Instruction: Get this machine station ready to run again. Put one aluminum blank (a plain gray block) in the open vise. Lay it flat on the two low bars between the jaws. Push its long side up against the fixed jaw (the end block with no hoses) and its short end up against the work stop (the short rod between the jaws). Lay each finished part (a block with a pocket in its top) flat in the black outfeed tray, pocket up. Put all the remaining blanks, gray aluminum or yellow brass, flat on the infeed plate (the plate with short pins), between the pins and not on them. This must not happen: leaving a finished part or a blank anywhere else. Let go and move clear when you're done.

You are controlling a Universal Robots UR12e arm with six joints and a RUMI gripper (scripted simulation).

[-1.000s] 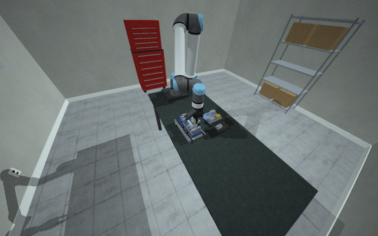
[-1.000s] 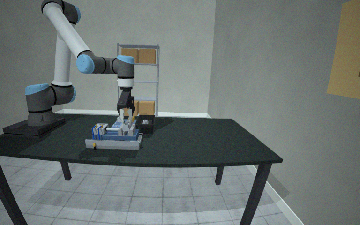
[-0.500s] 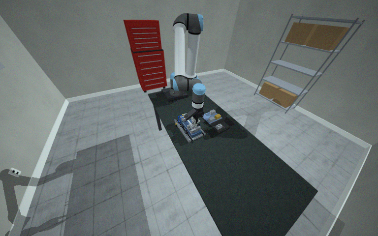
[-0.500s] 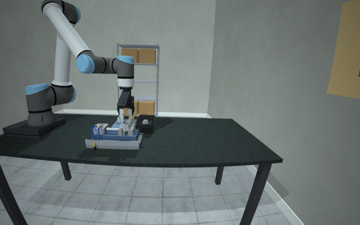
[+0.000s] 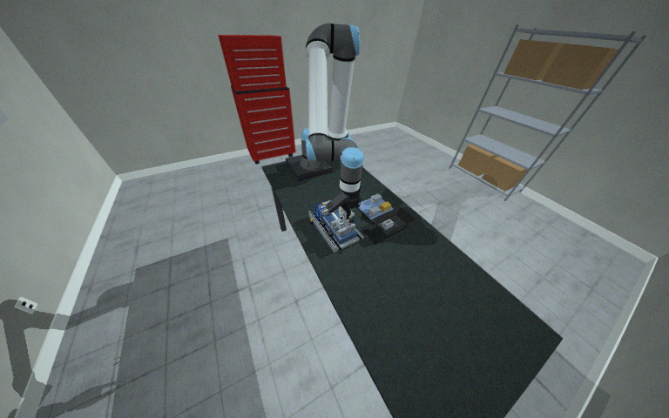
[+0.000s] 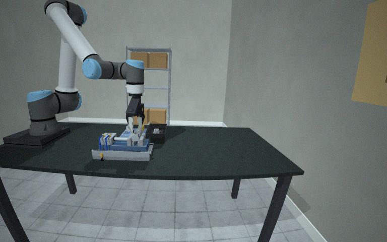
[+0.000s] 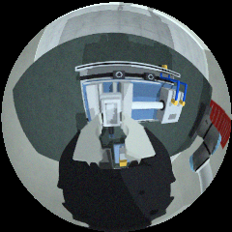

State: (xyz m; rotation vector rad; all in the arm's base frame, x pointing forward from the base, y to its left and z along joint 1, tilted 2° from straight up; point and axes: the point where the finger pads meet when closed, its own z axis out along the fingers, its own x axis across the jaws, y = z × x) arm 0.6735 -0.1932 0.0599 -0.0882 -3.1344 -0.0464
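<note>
The blue and gray vise stands on the dark table, also in the side view and the wrist view. A gray finished part with a pocket in its top sits between the vise jaws. My gripper points straight down over the vise and is shut on this part, one finger on each side of it. The black outfeed tray right of the vise holds one finished part. The infeed plate behind it carries a gray blank and a yellow brass blank.
The vise's hose end block is on the side toward the robot base. A red tool cabinet and a metal shelf with cardboard boxes stand off the table.
</note>
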